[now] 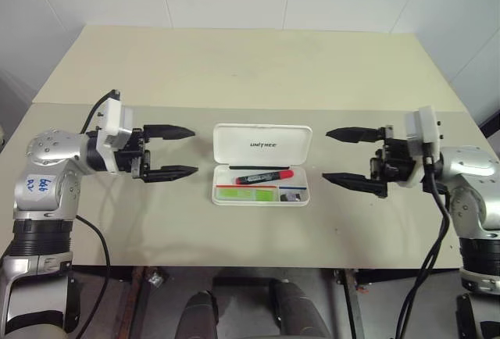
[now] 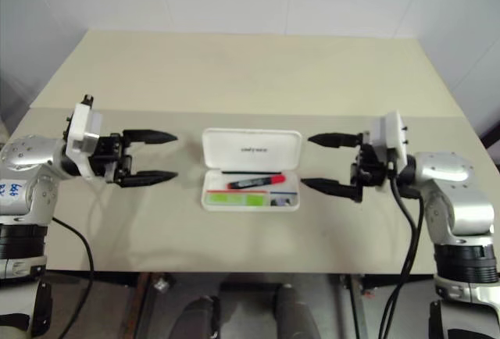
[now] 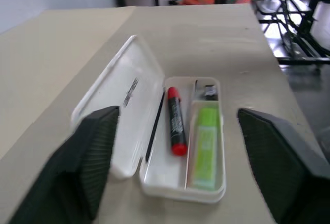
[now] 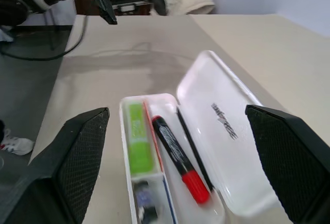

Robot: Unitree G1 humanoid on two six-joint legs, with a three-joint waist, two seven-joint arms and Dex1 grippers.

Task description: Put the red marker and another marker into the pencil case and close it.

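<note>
The white pencil case [image 1: 262,132] lies open in the middle of the table, its lid tilted back. Inside it rests the red marker [image 1: 266,176], black barrel with a red cap. In front of that, the light-green marker [image 1: 246,193] lies in the front compartment. Left of the case, my left gripper [image 1: 195,151] is open and level, pointing at the case with nothing between its fingers. On the other side my right gripper [image 1: 324,155] is open too, empty, pointing back at the case. Both wrist views show the red marker [image 3: 176,121] and the green marker [image 4: 138,139] lying side by side.
A thin black stick [image 1: 258,167] lies behind the red marker, and a small dark item [image 1: 293,195] sits in the case's front right compartment. The beige table [image 1: 250,66] stretches far behind the case. Its front edge runs well in front of both grippers.
</note>
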